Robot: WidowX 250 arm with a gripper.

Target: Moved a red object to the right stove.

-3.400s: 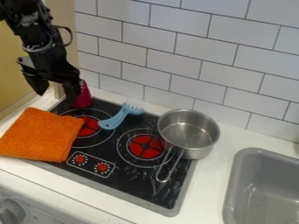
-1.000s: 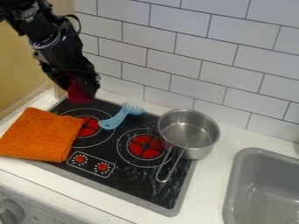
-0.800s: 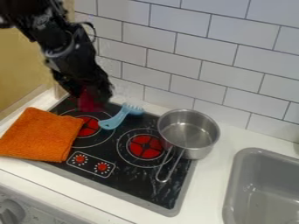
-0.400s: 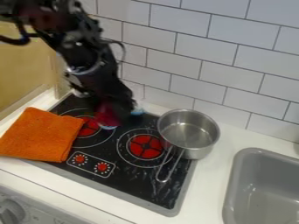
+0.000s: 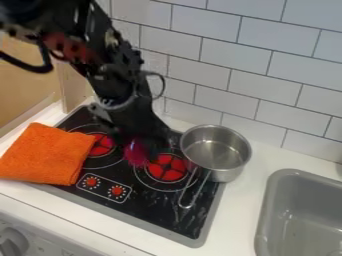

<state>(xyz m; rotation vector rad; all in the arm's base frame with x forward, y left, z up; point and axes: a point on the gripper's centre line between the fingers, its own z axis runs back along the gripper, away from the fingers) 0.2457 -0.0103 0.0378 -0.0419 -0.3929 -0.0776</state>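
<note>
My gripper (image 5: pixel 143 150) is over the middle of the black stove top, between the two burners and at the left edge of the right one. It is shut on the red object (image 5: pixel 135 153), whose lower part shows below the fingers. The right stove burner (image 5: pixel 167 168), a red disc inside white rings, lies just to the right of the object. Whether the object touches the stove surface I cannot tell. The arm covers the place of the light blue brush.
A steel pot (image 5: pixel 215 150) stands on the stove's right edge, its handle (image 5: pixel 189 192) pointing toward the front. An orange cloth (image 5: pixel 45 154) covers the left side of the stove. The grey sink (image 5: pixel 300 215) is at the right, and the tiled wall (image 5: pixel 234 65) rises behind.
The red object left its spot at the stove's back left corner, held in my gripper, and came right and toward the front. The arm now hides the blue brush.
</note>
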